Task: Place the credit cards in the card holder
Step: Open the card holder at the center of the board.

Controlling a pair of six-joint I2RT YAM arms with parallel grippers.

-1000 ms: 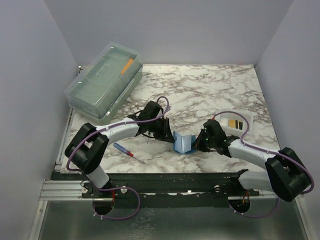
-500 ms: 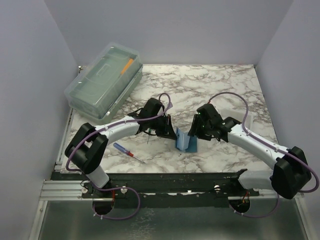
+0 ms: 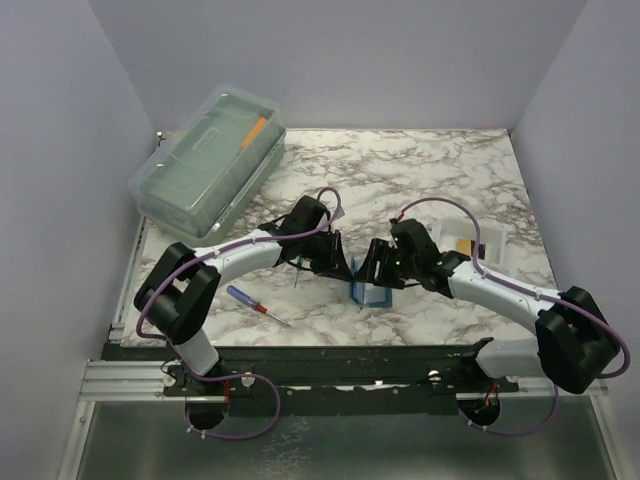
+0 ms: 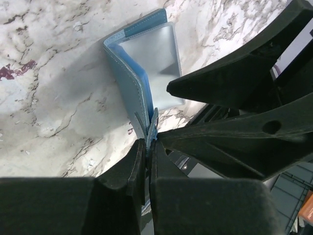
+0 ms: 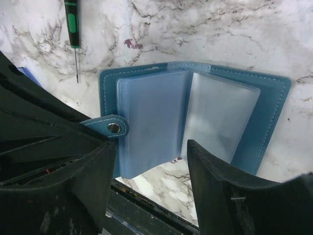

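surface: marble table (image 3: 420, 170) | on it: card holder (image 3: 368, 293), screwdriver (image 3: 252, 301), clear box (image 3: 205, 165), tray (image 3: 497, 243)

The left gripper (image 4: 148, 147) pinches the open card holder (image 4: 128, 83) by its tab.

Left pincer (image 4: 148, 147) clamped shut, right pincer (image 5: 151, 147) spread wide beside it.
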